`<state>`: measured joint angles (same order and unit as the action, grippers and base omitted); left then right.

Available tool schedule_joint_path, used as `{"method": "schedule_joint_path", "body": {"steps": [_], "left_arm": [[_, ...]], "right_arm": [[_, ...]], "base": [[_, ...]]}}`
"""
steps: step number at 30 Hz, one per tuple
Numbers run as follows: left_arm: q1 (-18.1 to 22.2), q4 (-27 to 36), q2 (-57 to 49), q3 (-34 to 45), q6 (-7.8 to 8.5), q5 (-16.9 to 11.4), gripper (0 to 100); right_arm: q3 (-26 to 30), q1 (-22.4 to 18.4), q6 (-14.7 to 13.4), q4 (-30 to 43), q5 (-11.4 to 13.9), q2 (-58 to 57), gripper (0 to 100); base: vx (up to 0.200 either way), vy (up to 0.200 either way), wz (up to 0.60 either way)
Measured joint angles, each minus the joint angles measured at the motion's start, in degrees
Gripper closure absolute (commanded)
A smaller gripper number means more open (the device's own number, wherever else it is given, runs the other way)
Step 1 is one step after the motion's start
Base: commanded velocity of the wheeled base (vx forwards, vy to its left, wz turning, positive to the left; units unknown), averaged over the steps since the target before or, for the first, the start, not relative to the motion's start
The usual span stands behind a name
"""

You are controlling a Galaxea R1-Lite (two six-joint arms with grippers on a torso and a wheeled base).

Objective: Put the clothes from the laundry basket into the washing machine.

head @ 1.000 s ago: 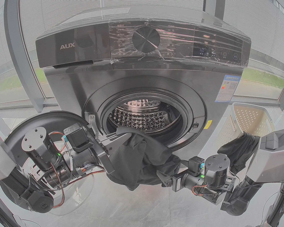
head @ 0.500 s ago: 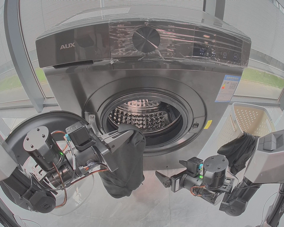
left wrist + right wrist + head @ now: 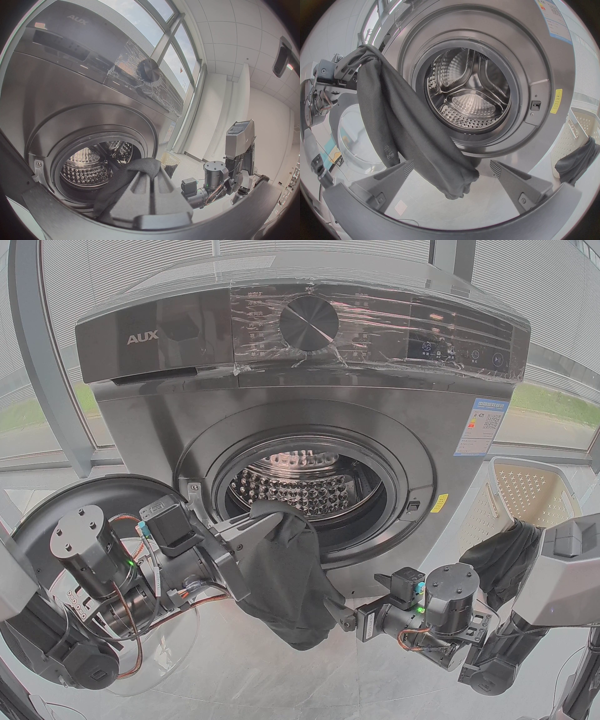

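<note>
Holds the dark garment [image 3: 290,577] clamped in the closed fingers [image 3: 140,190] of the left gripper [image 3: 275,521] at the 7 o'clock rim of the washing machine [image 3: 300,396] drum opening [image 3: 306,490], cloth hanging down. Sets the right gripper [image 3: 450,163] at 5 o'clock below that opening, fingers spread wide, the garment's lower end between them. Shows a second dark garment [image 3: 506,559] draped over the laundry basket [image 3: 537,490] rim at 3 o'clock.

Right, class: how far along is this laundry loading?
Done: door open; drum holds nothing. In hand: left pincer grips a dark garment at the drum's mouth, open right pincer by its hanging end. Left: push it in, then fetch the second garment draped over the laundry basket.
</note>
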<state>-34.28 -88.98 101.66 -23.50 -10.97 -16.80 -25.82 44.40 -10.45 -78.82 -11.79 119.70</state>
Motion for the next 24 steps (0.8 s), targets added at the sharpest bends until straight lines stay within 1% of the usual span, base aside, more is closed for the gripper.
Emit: {"method": "schedule_joint_path", "body": {"steps": [3,5,11,13,18,24], "left_arm": [[0.1,0.0,0.0,-0.1,0.00,0.0,100],[0.1,0.0,0.0,-0.2,0.02,0.0,100],[0.1,0.0,0.1,-0.2,0.00,0.0,100],[0.1,0.0,0.1,-0.2,0.00,0.0,100],[0.1,0.0,0.1,-0.1,0.00,0.0,100],[0.1,0.0,0.1,-0.1,0.00,0.0,100]], "right_arm": [[-0.6,0.3,0.1,-0.2,0.2,0.2,0],[-1.3,0.9,0.2,-1.6,0.8,0.3,0],[-2.7,2.6,0.4,-5.1,4.0,0.4,0],[-3.1,3.2,0.4,-6.3,4.4,0.4,0],[-5.1,3.3,0.3,-6.6,4.0,1.1,0],[-6.3,1.6,0.3,-5.8,3.1,2.1,0]], "base": [[0.000,0.000,0.00],[0.000,0.000,0.00],[0.000,0.000,0.00],[0.000,0.000,0.00],[0.000,0.000,0.00],[0.000,0.000,0.00]]}}
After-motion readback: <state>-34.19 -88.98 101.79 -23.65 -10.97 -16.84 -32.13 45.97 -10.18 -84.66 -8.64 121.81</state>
